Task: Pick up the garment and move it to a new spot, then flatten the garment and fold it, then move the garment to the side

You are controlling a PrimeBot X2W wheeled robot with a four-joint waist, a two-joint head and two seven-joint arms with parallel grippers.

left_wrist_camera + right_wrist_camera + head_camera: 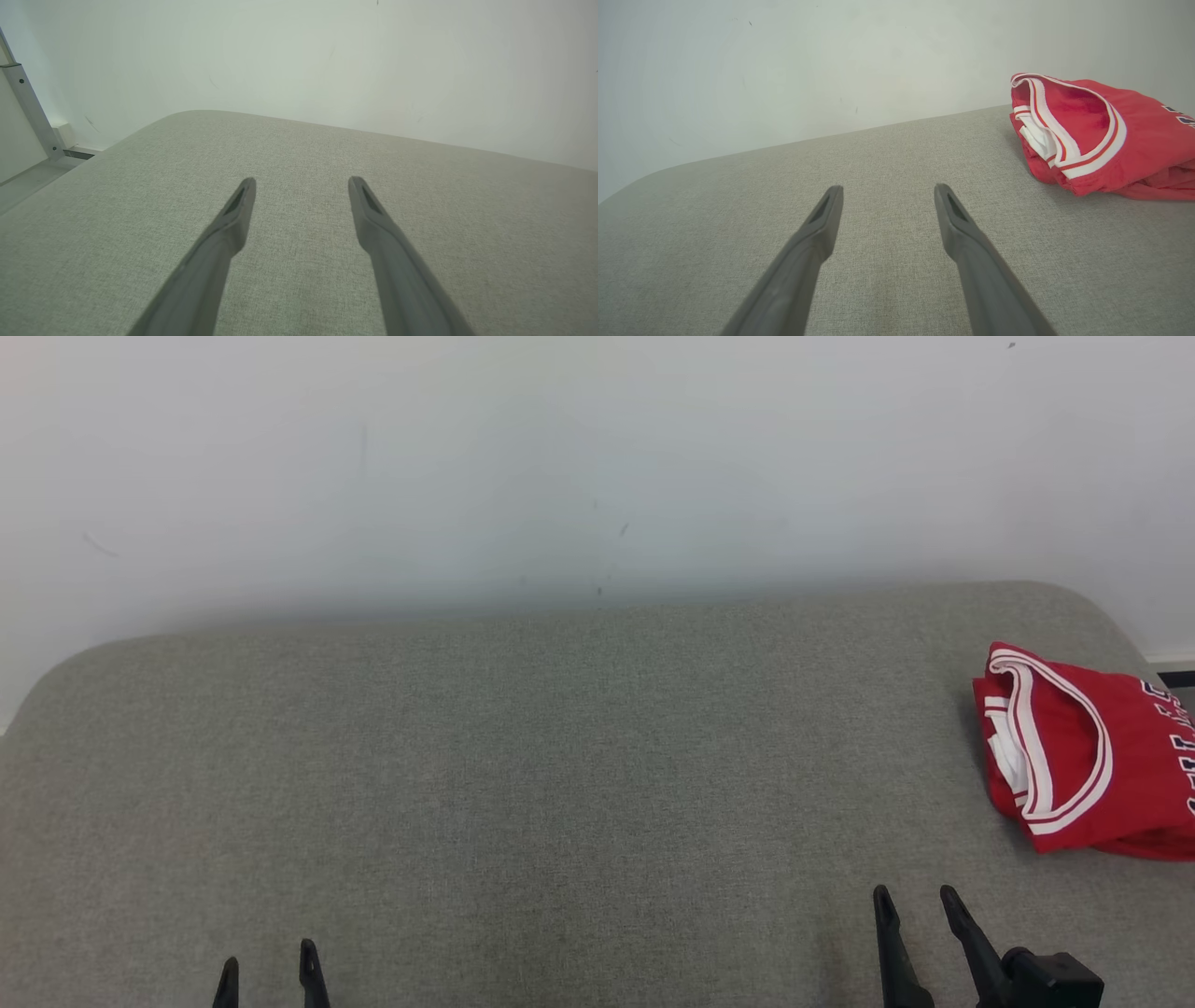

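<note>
So, L gripper (269,959) at 7 o'clock: fingers spread, empty. R gripper (915,896) at 5: same, nothing held. At 3, jersey (1083,751) lies on pad (560,756), well clear of both. It looks folded & set aside, so prob. last step done; if not, R must reach twd 2. L wrist view adds a metal post (28,102); R wrist view gives jersey layers up close.

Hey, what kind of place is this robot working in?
Probably a plain indoor lab or test room rather than a home. A grey fabric-covered surface stands against a bare white wall, a metal post rises beside it, and one red garment lies on it.
</note>
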